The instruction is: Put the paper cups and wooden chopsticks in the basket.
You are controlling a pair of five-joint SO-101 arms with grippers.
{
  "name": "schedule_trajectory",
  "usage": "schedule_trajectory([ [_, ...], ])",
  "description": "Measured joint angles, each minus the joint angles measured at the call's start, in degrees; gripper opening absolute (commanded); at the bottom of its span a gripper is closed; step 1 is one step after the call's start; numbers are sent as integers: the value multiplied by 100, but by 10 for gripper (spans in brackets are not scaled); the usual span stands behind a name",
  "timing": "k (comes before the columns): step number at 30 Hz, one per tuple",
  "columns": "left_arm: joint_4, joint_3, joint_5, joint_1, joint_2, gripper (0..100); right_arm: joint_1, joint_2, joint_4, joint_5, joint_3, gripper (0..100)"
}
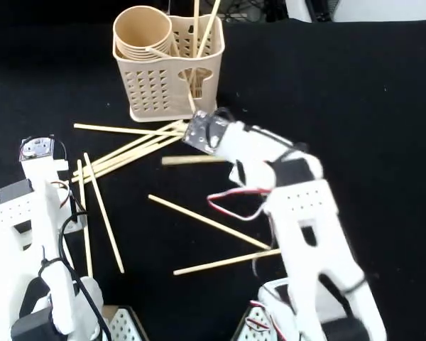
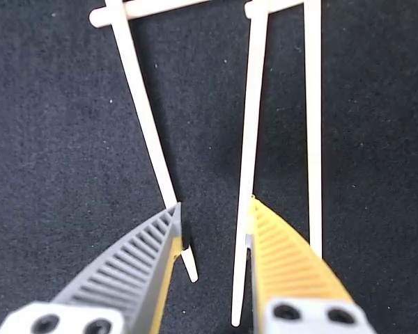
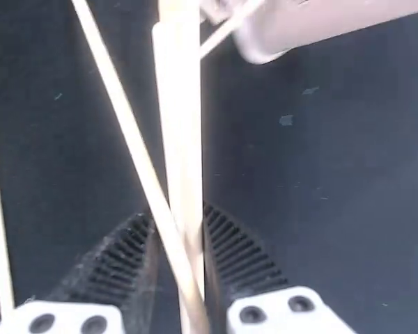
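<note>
The beige basket (image 1: 172, 87) stands at the back of the black table with stacked paper cups (image 1: 143, 34) and a few wooden chopsticks (image 1: 201, 32) upright inside. Several more chopsticks (image 1: 128, 149) lie loose on the cloth in front of it. My right gripper (image 1: 193, 135) sits just below the basket, shut on a thick chopstick (image 3: 180, 125) that a thinner chopstick (image 3: 118, 104) crosses. The left arm (image 1: 28, 213) is at the left edge. Its gripper (image 2: 214, 209) is open low over two long chopsticks (image 2: 251, 125), one lying between the fingers.
Single chopsticks lie in the middle of the table (image 1: 209, 222) and nearer the front (image 1: 224, 261). Two more (image 1: 103, 213) run lengthwise beside the left arm. A corner of the basket (image 3: 313, 28) is close ahead of the right gripper. The right side of the cloth (image 1: 383, 128) is bare.
</note>
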Motion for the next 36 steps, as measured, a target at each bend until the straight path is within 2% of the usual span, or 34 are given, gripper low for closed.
schedule_trajectory([
  [8,0,0,0,0,0,162,53,-1222,0,-431,0,11],
  [16,0,0,0,0,0,162,44,-1793,0,-1020,0,11],
  [25,0,0,0,0,0,162,44,-2127,0,-1793,-923,11],
  [30,0,0,0,0,0,162,53,-2127,-571,-2435,-1099,11],
  [36,0,0,0,0,0,162,53,-2127,-976,-2769,-1108,11],
])
